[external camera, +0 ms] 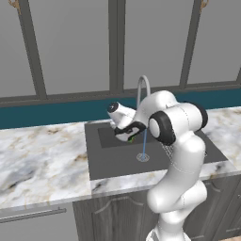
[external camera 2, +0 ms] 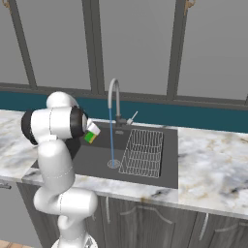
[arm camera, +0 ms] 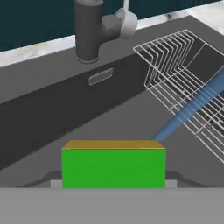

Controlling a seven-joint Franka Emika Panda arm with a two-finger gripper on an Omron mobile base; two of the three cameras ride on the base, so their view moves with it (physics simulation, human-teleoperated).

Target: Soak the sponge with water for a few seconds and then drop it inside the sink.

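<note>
Here the sponge (arm camera: 113, 167) lies crosswise in the claw (arm camera: 113, 183).

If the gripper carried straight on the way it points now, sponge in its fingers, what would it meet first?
Judging by the hand view, the gripper, shut on the sponge, points across the sink toward its far wall below the faucet. The water runs off to one side, so that wall probably comes first; depth is unclear.
</note>
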